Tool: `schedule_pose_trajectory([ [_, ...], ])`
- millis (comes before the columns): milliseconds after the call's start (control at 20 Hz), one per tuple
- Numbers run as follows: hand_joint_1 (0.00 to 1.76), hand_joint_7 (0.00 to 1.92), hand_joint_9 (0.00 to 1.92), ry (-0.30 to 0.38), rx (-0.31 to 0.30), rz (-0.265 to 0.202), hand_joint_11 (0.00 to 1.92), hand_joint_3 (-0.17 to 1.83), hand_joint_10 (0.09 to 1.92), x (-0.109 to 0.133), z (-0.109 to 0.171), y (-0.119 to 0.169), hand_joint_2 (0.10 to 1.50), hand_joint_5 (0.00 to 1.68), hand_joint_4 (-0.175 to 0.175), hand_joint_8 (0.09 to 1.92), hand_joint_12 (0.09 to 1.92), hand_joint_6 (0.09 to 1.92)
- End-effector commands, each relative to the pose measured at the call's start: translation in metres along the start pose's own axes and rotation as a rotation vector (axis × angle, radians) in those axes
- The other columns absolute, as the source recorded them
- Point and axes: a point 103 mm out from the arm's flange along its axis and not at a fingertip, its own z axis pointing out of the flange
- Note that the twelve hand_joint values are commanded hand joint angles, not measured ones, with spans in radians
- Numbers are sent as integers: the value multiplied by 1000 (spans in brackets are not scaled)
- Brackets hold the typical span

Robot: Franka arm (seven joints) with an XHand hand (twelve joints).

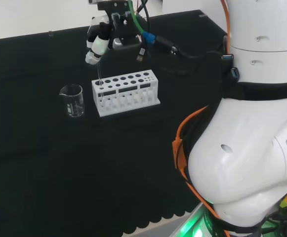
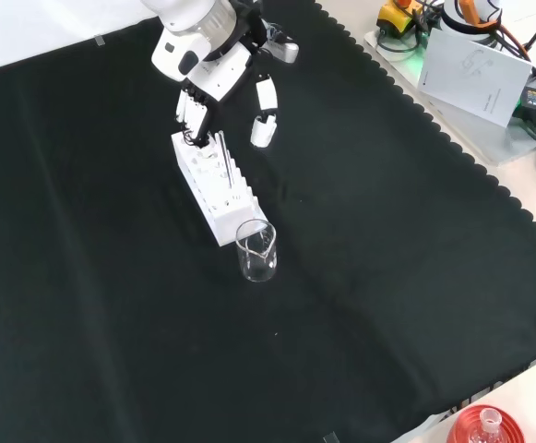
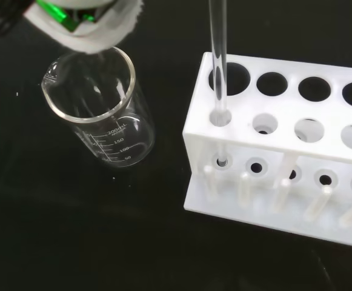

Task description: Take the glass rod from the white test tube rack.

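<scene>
Presently we take the white test tube rack (image 1: 126, 92) as our landmark and work across the head view from left to right. To the rack's left, just beside its end and apart from it, stands a clear glass beaker (image 1: 72, 100) on the black cloth of the table (image 1: 44, 163). At the rack's left end the glass rod (image 1: 99, 74) stands upright in the corner hole; in the wrist view we see its lower part passing through the smaller hole of the tier beneath, so it is seated in the rack. Above that end of the rack is the hand (image 1: 100, 43); its fingers (image 1: 93, 56) are curled round the rod's top, pinching it. To the rack's right we record the arm's own white links.
</scene>
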Motion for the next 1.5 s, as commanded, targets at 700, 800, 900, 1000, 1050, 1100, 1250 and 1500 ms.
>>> schedule_pose_trajectory([
  [700,1133,958,1020,-84,-57,-32,908,776,703,-33,13,4,487,855,-175,759,1216,819],
  [800,1157,983,1049,-116,-56,-35,953,782,689,-18,11,8,501,890,-175,751,1188,793],
  [900,1186,1022,1082,-134,-44,-42,1000,785,665,-4,6,11,516,927,-175,729,1158,759],
  [1000,1201,1046,1105,-149,-27,-54,1030,790,647,3,3,14,522,946,-175,711,1139,741],
  [1050,1204,1053,1112,-149,-27,-64,1040,792,644,5,2,16,524,951,-175,708,1136,737],
  [1100,1206,1059,1118,-154,-20,-79,1048,793,642,3,2,16,525,956,-175,706,1134,736],
  [1250,1209,1079,1135,-142,-33,-85,1074,798,630,-1,0,15,526,976,-175,694,1118,727],
  [1500,1204,1106,1160,-148,-46,-95,1108,682,616,-21,1,3,627,1047,-175,680,1096,743],
])
